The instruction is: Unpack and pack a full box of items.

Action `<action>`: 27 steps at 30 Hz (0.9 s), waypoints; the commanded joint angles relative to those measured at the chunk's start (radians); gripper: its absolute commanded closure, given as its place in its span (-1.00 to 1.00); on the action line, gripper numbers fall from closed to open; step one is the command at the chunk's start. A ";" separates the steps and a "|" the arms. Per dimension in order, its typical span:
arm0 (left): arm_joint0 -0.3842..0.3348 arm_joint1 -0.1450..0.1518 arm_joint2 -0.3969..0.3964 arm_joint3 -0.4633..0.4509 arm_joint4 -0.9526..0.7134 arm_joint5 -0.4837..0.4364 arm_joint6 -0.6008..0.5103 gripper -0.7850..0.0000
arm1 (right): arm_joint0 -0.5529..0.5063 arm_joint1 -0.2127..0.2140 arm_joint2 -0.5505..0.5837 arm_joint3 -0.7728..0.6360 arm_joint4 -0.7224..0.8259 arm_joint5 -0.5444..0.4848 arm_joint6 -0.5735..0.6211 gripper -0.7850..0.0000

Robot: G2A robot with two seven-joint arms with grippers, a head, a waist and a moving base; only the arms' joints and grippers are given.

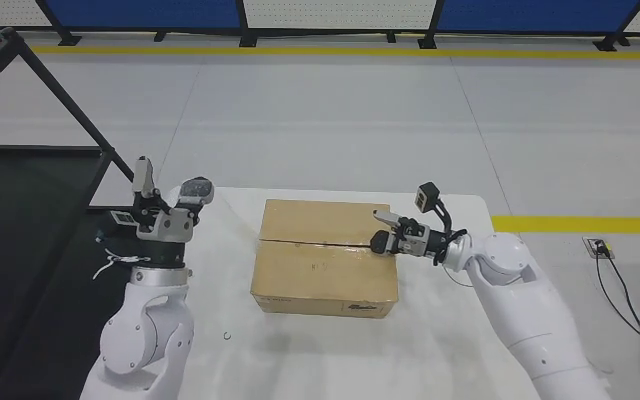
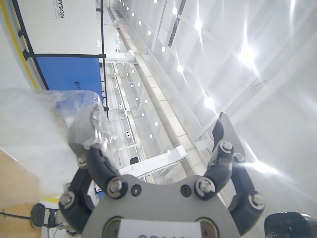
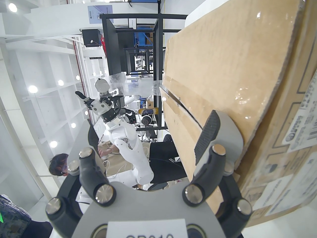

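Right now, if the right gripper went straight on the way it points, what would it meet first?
Probably the cardboard box: the right gripper points along its top by the flap seam, one finger close against it; clearance unclear.

Box (image 1: 323, 258): top flaps lie flat, contents hidden. In the right wrist view it runs off the picture's edge, and the print on its side labels (image 3: 301, 130) is too blurred to make out. In the left wrist view a corner of the box shows, the rest cut by the edge.

Clear film (image 2: 81, 117) drapes over one finger of the left hand (image 2: 151, 125). That fingertip is hidden beneath it, and the film's near part blurs to a white haze.

Small ring-like item (image 1: 228, 335) on the worktop (image 1: 430, 330): too small to identify.

Right hand (image 3: 151, 125): far finger seen edge-on, pad hidden.
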 commanded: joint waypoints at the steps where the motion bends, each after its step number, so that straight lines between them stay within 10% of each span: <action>1: -0.009 -0.002 0.016 -0.005 0.009 0.015 -0.010 -1.00 | -0.003 0.001 0.004 -0.001 0.004 -0.001 -0.004 -1.00; 27: -0.190 -0.049 0.278 0.121 0.140 0.160 -0.098 -1.00 | -0.089 0.034 0.071 -0.112 -0.003 0.040 -0.021 -1.00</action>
